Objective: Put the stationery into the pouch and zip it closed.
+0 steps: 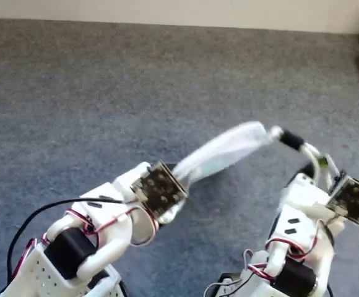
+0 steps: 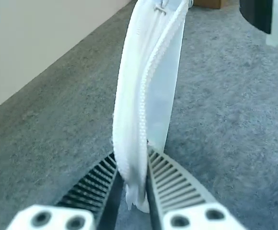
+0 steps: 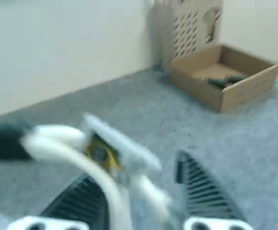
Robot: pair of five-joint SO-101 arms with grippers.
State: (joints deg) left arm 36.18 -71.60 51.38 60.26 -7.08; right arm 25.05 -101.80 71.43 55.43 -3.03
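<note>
Left gripper (image 2: 132, 160) is clamped tight on one end of my translucent zippered plastic pouch (image 2: 148, 86), which stretches straight away from its jaws. I see the right gripper (image 3: 136, 172) spread apart, something blurred and white crossing it.

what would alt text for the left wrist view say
The left gripper is shut on the end of a translucent pouch, which stretches away from it above a grey carpeted surface with its zipper facing the camera. A pale wall runs along one side.
</note>
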